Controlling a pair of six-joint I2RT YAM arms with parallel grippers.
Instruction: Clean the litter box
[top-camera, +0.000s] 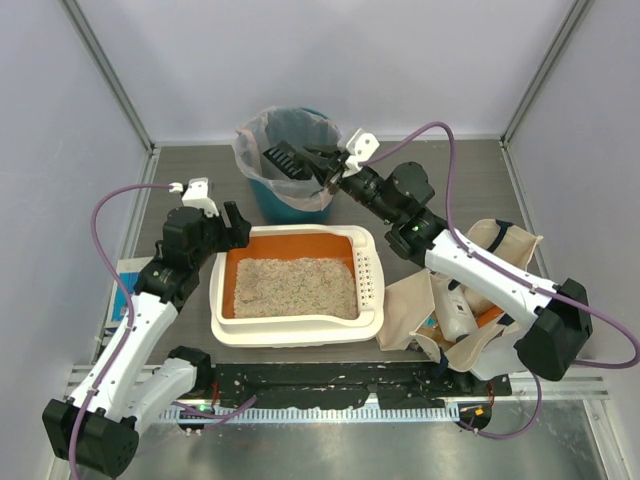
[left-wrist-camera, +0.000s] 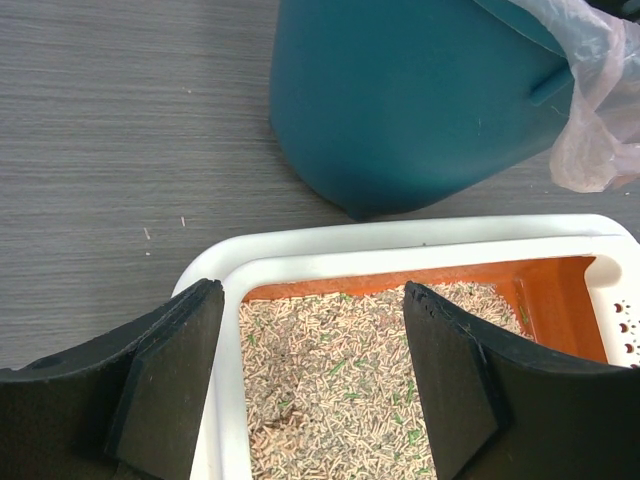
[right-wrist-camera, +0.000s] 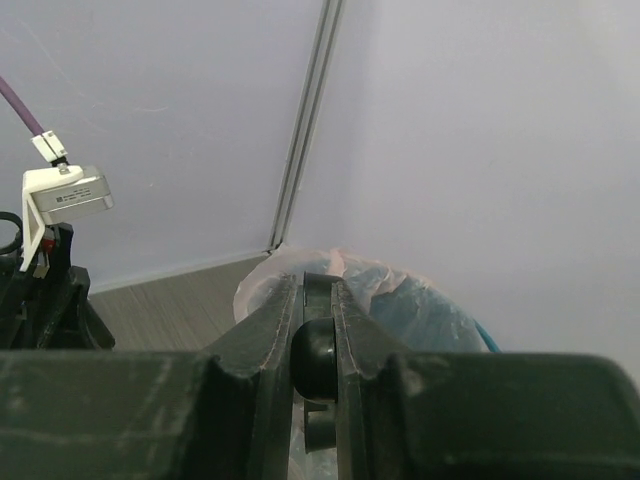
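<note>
Litter box (top-camera: 300, 330), your large rectangular cream-white plastic tray with orange inner walls, sits mid-table just before the round teal plastic bin (top-camera: 290, 205). Your left gripper (top-camera: 233, 222) hangs wide open, empty, over the tray's far-left corner; your right gripper (top-camera: 322, 165) is clamped on the black slotted plastic scoop (top-camera: 285, 160) above the bin.

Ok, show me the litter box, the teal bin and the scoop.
Litter box (top-camera: 295, 328): top view, near white rim.
Teal bin (left-wrist-camera: 400, 100): left wrist view, outer wall.
Scoop (top-camera: 285, 160): top view, slotted black head over the bin.
</note>
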